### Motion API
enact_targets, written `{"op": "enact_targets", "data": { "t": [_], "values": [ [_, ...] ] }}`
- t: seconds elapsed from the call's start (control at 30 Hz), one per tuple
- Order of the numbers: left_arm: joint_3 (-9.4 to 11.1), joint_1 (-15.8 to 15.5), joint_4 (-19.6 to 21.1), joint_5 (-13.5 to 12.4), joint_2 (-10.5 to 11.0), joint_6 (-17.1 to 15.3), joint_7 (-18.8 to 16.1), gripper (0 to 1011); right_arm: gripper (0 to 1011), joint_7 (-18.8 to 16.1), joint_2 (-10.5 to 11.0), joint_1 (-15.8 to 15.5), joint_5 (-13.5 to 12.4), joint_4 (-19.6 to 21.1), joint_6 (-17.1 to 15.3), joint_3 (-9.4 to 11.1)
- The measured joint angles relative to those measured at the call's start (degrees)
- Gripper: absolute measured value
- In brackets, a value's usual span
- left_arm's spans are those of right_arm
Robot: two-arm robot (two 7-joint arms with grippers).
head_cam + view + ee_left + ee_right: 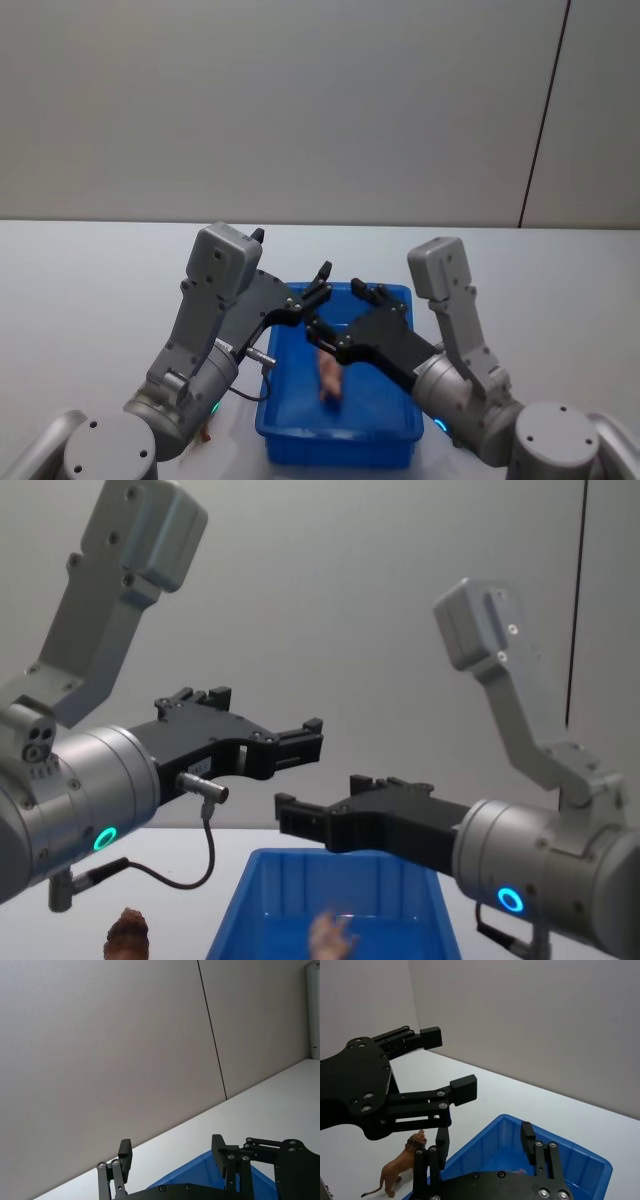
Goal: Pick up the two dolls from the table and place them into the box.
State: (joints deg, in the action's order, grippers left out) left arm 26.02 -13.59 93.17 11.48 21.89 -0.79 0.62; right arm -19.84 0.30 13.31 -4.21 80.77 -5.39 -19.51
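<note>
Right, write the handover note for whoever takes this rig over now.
Left end effector: open, empty, raised above the box.
Right end effector: open, empty, also over the box.
Done: pink doll is in the box.
To do: brown doll stands on the table beside the box, on the left arm's side. Pick it up and drop it in.

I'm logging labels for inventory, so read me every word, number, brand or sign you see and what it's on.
There is no readable text anywhere.
The blue bin, lion figure, pink figure, left tool and right tool, both open above the bin, carry no readable lettering; the left tool has a small white label, too blurred to read.
</note>
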Motion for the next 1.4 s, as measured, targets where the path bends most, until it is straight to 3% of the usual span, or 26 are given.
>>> {"op": "enact_targets", "data": {
  "t": [0.07,0.23,0.77,1.4],
  "values": [
    [0.00,0.00,0.00,0.00,0.00,0.00,0.00,1001,901,0.46,-0.30,0.32,0.29,-0.65,0.00,-0.20],
    [0.00,0.00,0.00,0.00,0.00,0.00,0.00,1001,1001,2.24,-0.35,0.25,0.65,-0.72,-0.52,-0.26],
    [0.00,0.00,0.00,0.00,0.00,0.00,0.00,1001,1001,9.22,2.33,-4.05,0.76,5.27,-5.23,0.78],
    [0.00,0.00,0.00,0.00,0.00,0.00,0.00,1001,1001,12.83,5.66,-8.12,0.65,10.41,-9.36,2.41]
  ]
}}
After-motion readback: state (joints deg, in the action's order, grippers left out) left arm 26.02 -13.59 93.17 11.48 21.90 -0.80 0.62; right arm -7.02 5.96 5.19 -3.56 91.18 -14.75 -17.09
